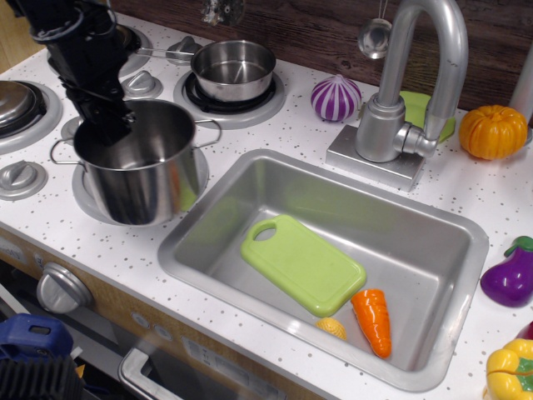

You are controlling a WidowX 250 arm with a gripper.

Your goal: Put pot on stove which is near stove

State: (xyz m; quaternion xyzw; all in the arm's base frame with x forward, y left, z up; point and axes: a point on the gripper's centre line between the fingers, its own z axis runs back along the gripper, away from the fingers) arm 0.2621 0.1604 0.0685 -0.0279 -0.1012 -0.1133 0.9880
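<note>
From my remote seat I see the black gripper (111, 132) reaching down from the upper left with its fingers clamped over the back-left rim of the steel stockpot (141, 171), one finger dipping inside the pot's mouth; the jaws look closed on that rim, though the exact contact is partly lost in the dark arm body. The pot stands upright, with one wire loop handle pointing left and the other toward the rear right. It is over the front burner (90, 197), whose light-grey ring shows as a crescent around the pot's lower left side; the coil itself is hidden beneath the pot, and I cannot tell whether the base is resting on the ring or held just above it. Just to the pot's right lies the steel sink (433, 250), holding a green cutting board (302, 265), a toy carrot (372, 321) and a small orange piece (331, 327) beside it. Behind the pot, a small saucepan (232, 70) sits on a rear burner. Around the grey faucet (416, 79) I can make out a purple striped onion (336, 97), an orange pumpkin (493, 132), and at the right edge a purple eggplant (510, 275).
</note>
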